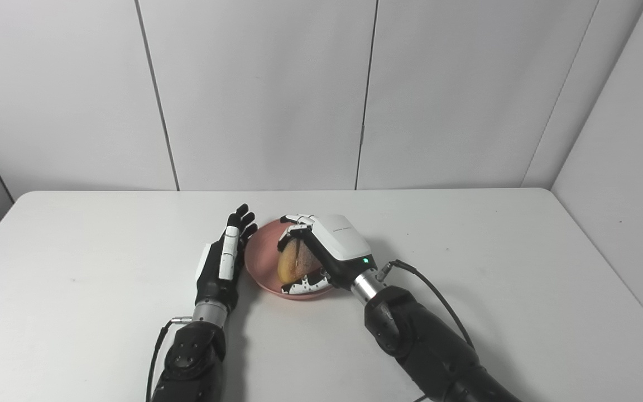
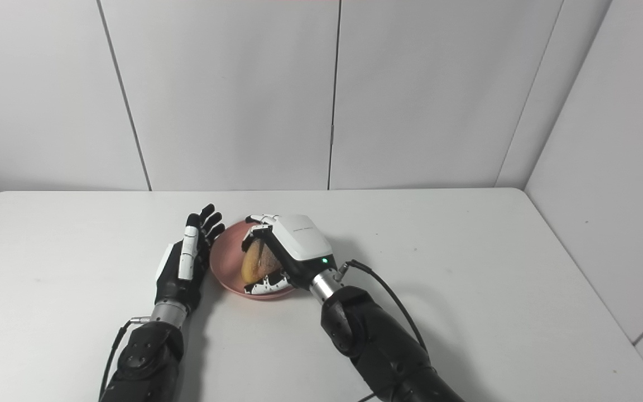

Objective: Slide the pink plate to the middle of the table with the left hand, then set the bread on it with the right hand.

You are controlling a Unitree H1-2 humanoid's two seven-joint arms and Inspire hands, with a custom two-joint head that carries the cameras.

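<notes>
Bread point(image 1: 293, 261), gripped in our right hand point(image 1: 327, 251), hangs directly over the pink plate point(image 1: 263, 262) at mid-table, long axis tilted upright; our left hand point(image 1: 224, 259) rests open beside the rim.

The shallow round pink plate point(image 1: 263, 258) sits flat on the white table, near its middle and a little toward the back edge. Its rim is raised and its inside is a smooth salmon pink; the right part of it is covered. Over the plate is the golden-brown wedge of bread point(image 1: 294, 261), crusty and darker on its upper face, yellower along its rounded lower-left edge. The bread stands tilted on edge, its point upward, clasped between the fingers and thumb of the right hand point(image 1: 321, 251). Whether its lower edge touches the plate cannot be told.
</notes>
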